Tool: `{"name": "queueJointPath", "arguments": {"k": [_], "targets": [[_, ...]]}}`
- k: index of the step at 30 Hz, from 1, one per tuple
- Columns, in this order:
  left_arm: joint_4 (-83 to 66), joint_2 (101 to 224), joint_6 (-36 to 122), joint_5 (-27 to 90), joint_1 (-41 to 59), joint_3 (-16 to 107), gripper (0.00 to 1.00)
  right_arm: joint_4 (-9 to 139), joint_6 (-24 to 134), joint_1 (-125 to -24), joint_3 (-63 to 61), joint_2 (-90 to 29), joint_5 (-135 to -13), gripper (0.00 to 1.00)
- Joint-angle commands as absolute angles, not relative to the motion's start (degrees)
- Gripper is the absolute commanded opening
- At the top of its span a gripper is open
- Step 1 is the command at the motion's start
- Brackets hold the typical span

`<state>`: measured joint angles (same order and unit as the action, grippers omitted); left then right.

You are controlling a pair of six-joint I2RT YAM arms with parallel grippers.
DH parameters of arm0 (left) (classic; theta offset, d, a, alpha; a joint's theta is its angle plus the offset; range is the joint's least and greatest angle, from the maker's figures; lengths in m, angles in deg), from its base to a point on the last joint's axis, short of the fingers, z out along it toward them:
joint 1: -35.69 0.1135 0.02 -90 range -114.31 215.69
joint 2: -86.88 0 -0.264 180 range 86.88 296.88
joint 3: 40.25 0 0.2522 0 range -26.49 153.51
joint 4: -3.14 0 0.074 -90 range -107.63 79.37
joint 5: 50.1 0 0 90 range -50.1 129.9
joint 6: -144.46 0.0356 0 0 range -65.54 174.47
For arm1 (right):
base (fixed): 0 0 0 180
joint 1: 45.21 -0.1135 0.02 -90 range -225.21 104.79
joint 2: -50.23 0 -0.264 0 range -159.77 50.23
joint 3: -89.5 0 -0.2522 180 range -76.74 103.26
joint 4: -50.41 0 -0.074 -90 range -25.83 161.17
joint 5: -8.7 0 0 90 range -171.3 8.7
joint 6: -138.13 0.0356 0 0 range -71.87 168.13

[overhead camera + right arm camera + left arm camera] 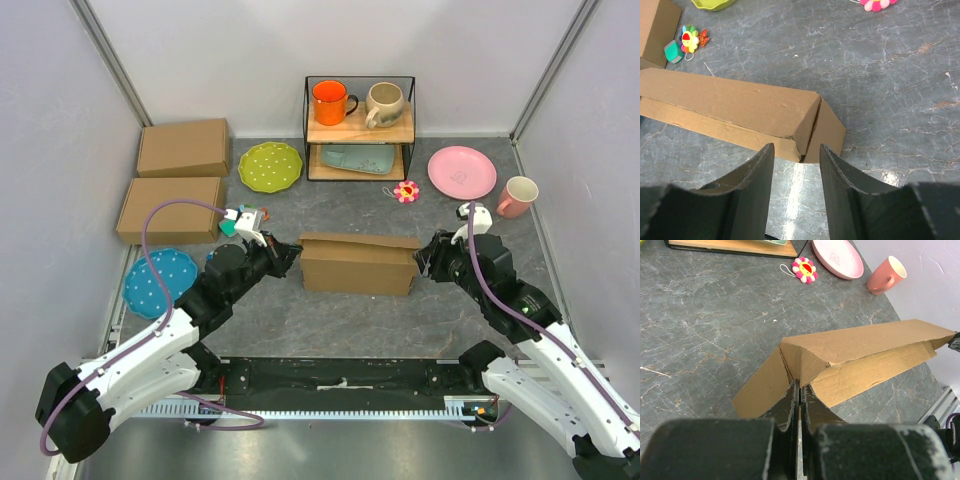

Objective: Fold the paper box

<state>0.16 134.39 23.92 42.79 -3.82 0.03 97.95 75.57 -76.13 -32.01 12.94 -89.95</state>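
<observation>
Probably light, stiff yet springy at its creases, the box (358, 264) wants holding by its ends, where my left gripper (800, 386) is closed and right gripper (796, 150) open.

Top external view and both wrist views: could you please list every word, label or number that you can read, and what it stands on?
No text can be read in any view.
The pink plate has a faint mark at its centre, too small to read.
The paper box is plain brown, with no print showing.
</observation>
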Motion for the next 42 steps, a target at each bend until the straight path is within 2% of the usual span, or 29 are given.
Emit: {"name": "queueJointPath", "arguments": {"k": [1, 14, 23, 28, 34, 36, 38, 42], "targets": [[-6.32, 135.05, 25.11, 43.67, -3.95, 0.23, 0.02, 97.66, 74.67, -76.15, -32.35, 12.71, -90.18, 0.48], [-6.93, 134.87, 24.93, 43.50, -3.86, 0.49, 0.02, 92.56, 75.02, -76.15, -34.20, 11.74, -93.26, 0.34], [-7.02, 135.57, 25.11, 43.32, -3.95, 0.93, 0.02, 90.19, 74.76, -76.15, -35.96, 14.28, -94.66, 0.31], [-6.93, 136.10, 25.11, 43.15, -3.86, 1.28, 0.02, 90.36, 74.76, -76.15, -37.18, 14.37, -94.93, 0.16], [-7.02, 135.66, 25.20, 43.24, -3.95, 1.46, 0.02, 90.71, 75.02, -76.15, -38.95, 15.52, -95.19, 0.04], [-7.02, 135.14, 25.11, 43.24, -3.95, 1.63, 0.03, 91.24, 75.63, -76.06, -38.68, 15.08, -95.45, 0.00], [-7.20, 134.70, 25.20, 43.24, -3.95, 1.72, 0.07, 92.29, 76.25, -76.15, -38.59, 14.47, -95.46, 0.00], [-8.51, 133.03, 25.28, 43.15, -3.95, 2.77, 0.20, 93.53, 77.66, -76.24, -38.42, 12.88, -95.45, 0.00]]}}
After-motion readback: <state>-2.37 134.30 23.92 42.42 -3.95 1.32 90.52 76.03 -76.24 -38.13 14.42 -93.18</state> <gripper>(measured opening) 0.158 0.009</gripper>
